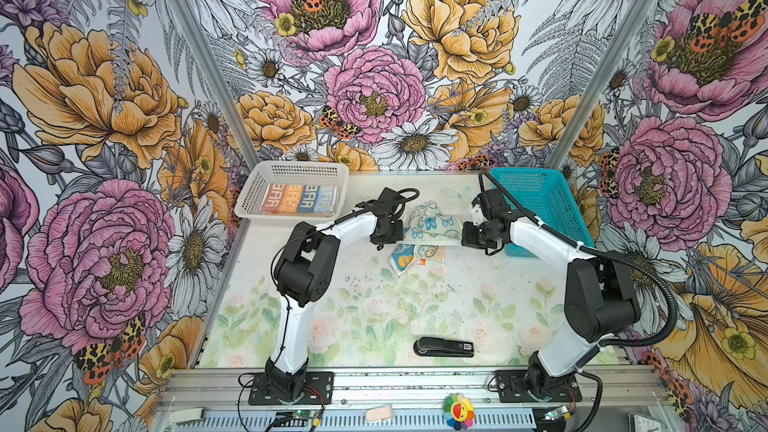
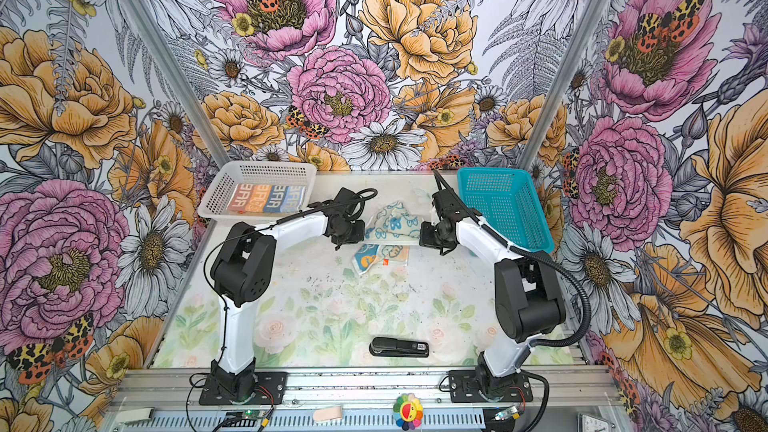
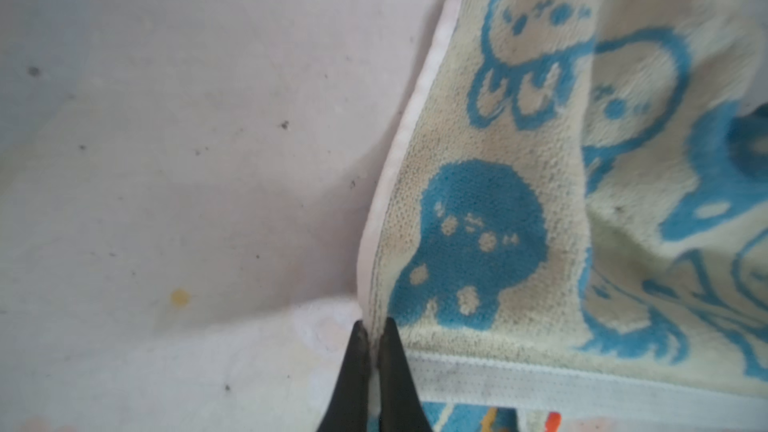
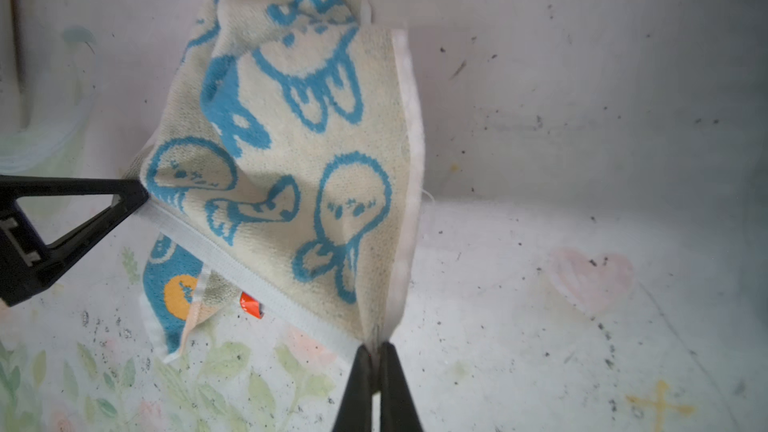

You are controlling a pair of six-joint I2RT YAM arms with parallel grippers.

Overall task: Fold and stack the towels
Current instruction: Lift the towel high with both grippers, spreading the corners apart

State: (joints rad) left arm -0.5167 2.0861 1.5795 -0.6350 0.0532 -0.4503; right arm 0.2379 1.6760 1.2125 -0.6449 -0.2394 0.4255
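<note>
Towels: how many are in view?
2: striped towel in white basket; cream bunny towel pinched by left gripper and right gripper, its teal other side showing below. The basket may hide more.

Looped terry-cloth towel (image 3: 490, 151), perforated white plastic basket (image 1: 250, 197), smooth black stapler (image 1: 444, 347), scuffed matt tabletop (image 1: 374, 284)

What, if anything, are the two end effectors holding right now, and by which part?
Both hold the cream bunny towel. The left end effector pinches one hemmed corner, and the right end effector pinches the neighbouring corner.

White-shelled arms (image 1: 291, 338) with black joints (image 1: 307, 268), black cables (image 1: 627, 342), tapered black fingers (image 3: 355, 371).
</note>
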